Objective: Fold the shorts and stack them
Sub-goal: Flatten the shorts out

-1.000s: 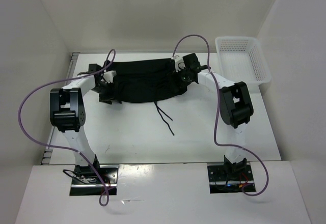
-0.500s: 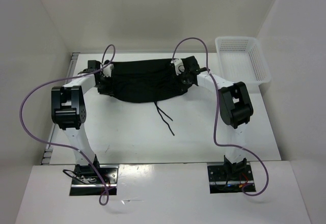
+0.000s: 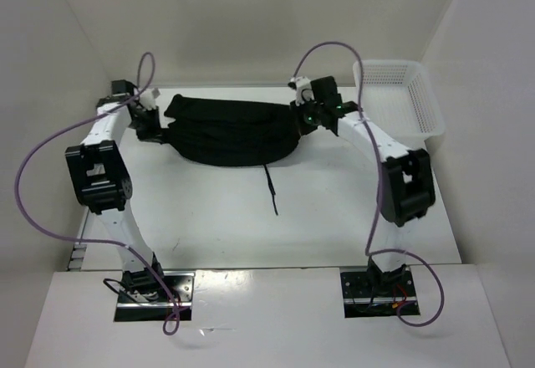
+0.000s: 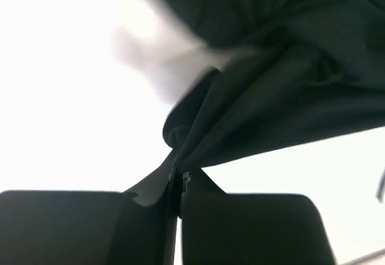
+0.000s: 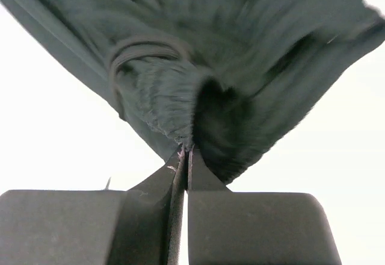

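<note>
Top external view: black shorts [image 3: 234, 134] hang slack between both arms near the worktop's far edge, drawstring [image 3: 271, 188] trailing toward the near edge; left gripper [image 3: 152, 122] and right gripper [image 3: 306, 117] each pinch a bunched end, jaws clamped on cloth; the fabric looks light and limp, so hem corners likely grip best.
</note>
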`<state>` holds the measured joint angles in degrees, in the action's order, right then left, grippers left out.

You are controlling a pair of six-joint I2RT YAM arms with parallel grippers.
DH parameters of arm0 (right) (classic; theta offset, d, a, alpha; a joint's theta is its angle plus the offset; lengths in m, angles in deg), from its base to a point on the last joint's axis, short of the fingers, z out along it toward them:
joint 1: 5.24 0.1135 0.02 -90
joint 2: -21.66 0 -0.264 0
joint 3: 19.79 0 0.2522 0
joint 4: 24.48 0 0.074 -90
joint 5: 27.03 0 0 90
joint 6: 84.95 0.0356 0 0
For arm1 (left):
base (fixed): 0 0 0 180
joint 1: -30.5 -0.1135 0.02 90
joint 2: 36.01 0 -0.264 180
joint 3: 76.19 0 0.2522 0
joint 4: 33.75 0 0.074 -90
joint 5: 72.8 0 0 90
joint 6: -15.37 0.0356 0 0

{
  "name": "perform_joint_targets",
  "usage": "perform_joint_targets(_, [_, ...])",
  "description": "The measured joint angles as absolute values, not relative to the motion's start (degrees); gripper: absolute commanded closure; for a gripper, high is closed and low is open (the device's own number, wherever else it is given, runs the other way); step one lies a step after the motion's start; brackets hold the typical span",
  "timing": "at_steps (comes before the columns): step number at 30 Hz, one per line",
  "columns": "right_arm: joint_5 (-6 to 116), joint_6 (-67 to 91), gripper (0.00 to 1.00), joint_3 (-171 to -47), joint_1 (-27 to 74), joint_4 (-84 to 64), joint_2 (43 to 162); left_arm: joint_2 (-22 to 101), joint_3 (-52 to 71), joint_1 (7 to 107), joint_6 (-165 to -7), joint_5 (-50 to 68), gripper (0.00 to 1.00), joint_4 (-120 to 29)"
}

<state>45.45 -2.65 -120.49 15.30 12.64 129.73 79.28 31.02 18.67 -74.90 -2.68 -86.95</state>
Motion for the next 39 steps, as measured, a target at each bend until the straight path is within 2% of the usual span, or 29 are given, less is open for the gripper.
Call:
perform_joint_targets(4, [39.9, 3.4, 1.00, -118.5, 11.8, 12.0, 117.3, 73.7, 34.3, 13.4, -74.9, 0.1, 1.00, -96.7])
perform_joint_targets(7, [37.4, 7.2, 1.00, -115.2, 10.2, 12.4, 111.3, 68.5, 32.8, 13.3, -74.9, 1.0, 0.98, -103.5])
perform_joint_targets(10, [35.6, 10.7, 1.00, -109.0, 10.2, 12.6, 110.0, 66.3, 28.2, 14.6, -74.7, 1.8, 0.89, -107.6])
perform_joint_targets(13, [34.1, 14.4, 1.00, -100.2, 10.2, 13.9, 112.0, 67.3, 21.1, 15.3, -74.7, 2.4, 0.85, -110.1])
perform_joint_targets(17, [33.5, 17.9, 0.92, -92.6, 10.2, 17.7, 114.5, 70.1, 15.8, 15.2, -74.9, 3.1, 0.81, -111.6])
perform_joint_targets(19, [33.6, 18.8, 0.94, -91.5, 10.2, 18.5, 114.5, 70.3, 15.3, 15.2, -74.8, 3.2, 0.82, -111.5])
perform_joint_targets(21, [33.6, 19.4, 1.00, -91.4, 10.2, 18.0, 114.4, 70.3, 15.4, 15.2, -74.9, 2.8, 0.88, -110.6])
perform_joint_targets(22, [33.6, 19.8, 1.00, -91.4, 10.2, 17.6, 114.4, 70.5, 15.8, 15.2, -74.9, 2.3, 0.92, -110.3])
perform_joint_targets(27, [33.6, 21.1, 1.00, -94.5, 10.2, 15.5, 115.9, 74.8, 24.3, 15.2, -74.9, -3.5, 0.95, -109.8])
perform_joint_targets(29, [34.0, 21.2, 1.00, -98.8, 10.2, 15.0, 118.2, 77.1, 30.0, 15.3, -74.9, -6.5, 0.90, -108.8])
perform_joint_targets(30, [34.4, 21.2, 1.00, -101.1, 10.2, 14.2, 119.5, 78.5, 33.5, 15.5, -74.9, -7.9, 0.83, -108.8])
perform_joint_targets(33, [35.5, 21.0, 1.00, -107.7, 10.1, 11.9, 124.2, 83.6, 43.4, 16.5, -74.8, -9.5, 0.72, -106.7])
perform_joint_targets(34, [35.7, 21.0, 1.00, -109.9, 10.0, 11.6, 126.0, 85.3, 45.5, 17.0, -74.8, -9.6, 0.65, -105.8])
perform_joint_targets(36, [36.0, 21.1, 1.00, -113.8, 9.5, 10.8, 130.1, 88.1, 47.3, 18.2, -74.7, -9.7, 0.60, -104.3])
perform_joint_targets(37, [36.1, 21.4, 0.97, -115.8, 9.2, 10.6, 132.2, 89.5, 47.3, 18.8, -74.8, -9.7, 0.55, -103.7])
perform_joint_targets(39, [35.9, 22.2, 0.83, -118.6, 8.4, 10.3, 136.1, 91.7, 46.8, 19.8, -74.8, -9.7, 0.53, -102.8])
